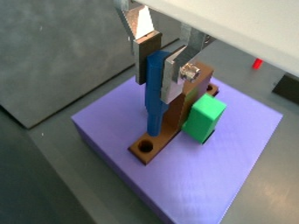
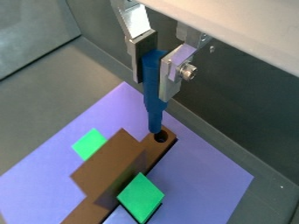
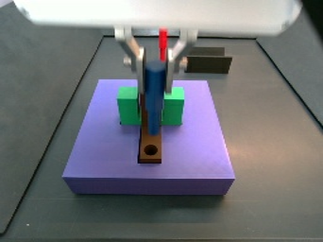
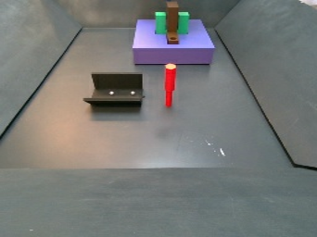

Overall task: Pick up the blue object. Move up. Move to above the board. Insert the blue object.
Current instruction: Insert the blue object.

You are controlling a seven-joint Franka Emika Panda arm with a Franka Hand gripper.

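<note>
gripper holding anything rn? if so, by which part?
Yes. The gripper, above the board, holds the blue object by its upper end, clamped between the fingers; the lower part hangs free above the board's hole.

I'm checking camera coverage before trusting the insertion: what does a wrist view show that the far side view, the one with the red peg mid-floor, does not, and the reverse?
Only the wrist view shows the gripper above the board, its jaws shut on the blue object, whose lower tip sits at the round hole near the end of the board.

Only the side view shows the red peg standing upright on the floor and the fixture beside it.

Both show the purple slab, the green block and the board.
</note>
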